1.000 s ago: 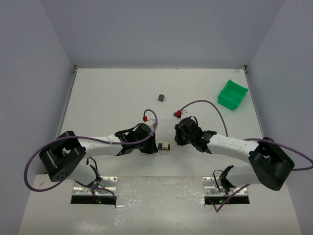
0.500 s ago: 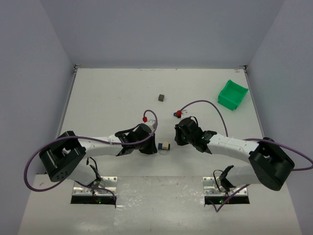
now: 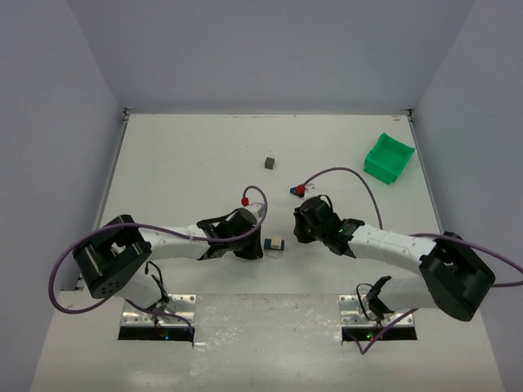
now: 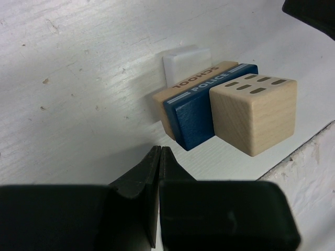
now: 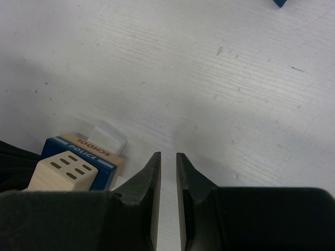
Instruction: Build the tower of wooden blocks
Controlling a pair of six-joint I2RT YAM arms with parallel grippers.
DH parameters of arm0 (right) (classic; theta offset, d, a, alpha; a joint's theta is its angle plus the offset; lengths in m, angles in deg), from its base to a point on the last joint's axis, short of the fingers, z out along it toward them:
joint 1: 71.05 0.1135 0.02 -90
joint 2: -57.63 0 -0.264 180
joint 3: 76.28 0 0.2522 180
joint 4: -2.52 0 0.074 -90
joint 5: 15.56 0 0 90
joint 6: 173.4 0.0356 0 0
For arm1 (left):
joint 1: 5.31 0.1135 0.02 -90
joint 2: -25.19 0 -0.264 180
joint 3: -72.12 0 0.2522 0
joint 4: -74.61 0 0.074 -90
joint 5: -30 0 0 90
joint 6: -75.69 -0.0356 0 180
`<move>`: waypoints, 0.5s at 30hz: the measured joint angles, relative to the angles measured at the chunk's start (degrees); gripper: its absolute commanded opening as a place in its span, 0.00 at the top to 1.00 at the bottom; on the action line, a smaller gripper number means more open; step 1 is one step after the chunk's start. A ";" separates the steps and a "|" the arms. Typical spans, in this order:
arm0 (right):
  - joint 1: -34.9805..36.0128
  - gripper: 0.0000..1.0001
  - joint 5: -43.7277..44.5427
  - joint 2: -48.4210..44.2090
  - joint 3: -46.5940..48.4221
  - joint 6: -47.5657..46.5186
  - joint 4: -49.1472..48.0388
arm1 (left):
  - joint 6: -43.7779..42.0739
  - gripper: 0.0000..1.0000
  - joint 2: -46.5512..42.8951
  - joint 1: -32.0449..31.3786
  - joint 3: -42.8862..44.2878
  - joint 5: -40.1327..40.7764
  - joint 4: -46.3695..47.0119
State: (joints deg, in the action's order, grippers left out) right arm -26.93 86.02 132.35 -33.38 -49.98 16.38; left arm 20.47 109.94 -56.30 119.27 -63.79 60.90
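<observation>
Toward the near edge of the table point(image 3: 180, 163), about midway between its left and right edges, the wood block tower point(image 3: 274, 243) is a low cluster. A blue block point(image 4: 194, 116) lettered POLICE lies between a tan block point(image 4: 160, 107) lettered SCHOOL and a beige cube point(image 4: 256, 112) with window slots, all touching, and a white piece point(image 4: 186, 60) rests against the tan one. My left gripper point(image 4: 159, 151) points at the cluster from just beside it, fingers pressed together on nothing. My right gripper point(image 5: 167, 157) hangs near the other side, fingers all but together with a thin slit between them, nothing held. A dark grey block point(image 3: 269, 162) sits toward the table's middle, a small blue piece point(image 3: 292, 191) lies beyond my right gripper, and a green bin point(image 3: 389, 157) stands by the right edge.
</observation>
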 measured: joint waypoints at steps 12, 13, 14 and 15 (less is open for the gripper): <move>0.00 0.82 0.25 -0.77 -0.54 0.01 0.04 | 0.25 1.00 0.81 0.00 0.51 0.90 0.21; 0.00 0.82 0.30 -0.94 -0.61 0.01 0.03 | 0.25 1.00 0.84 0.00 0.51 0.99 0.19; 0.00 0.82 0.33 -1.08 -0.64 0.01 0.03 | 0.28 1.00 0.85 0.00 0.54 1.09 0.18; 0.00 0.82 0.36 -1.21 -0.65 0.00 0.05 | 0.35 1.00 0.85 0.00 0.59 1.20 0.21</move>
State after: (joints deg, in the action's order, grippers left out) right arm -26.93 86.38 131.14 -34.03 -49.98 16.44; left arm 20.82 110.79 -56.30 119.85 -62.59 61.10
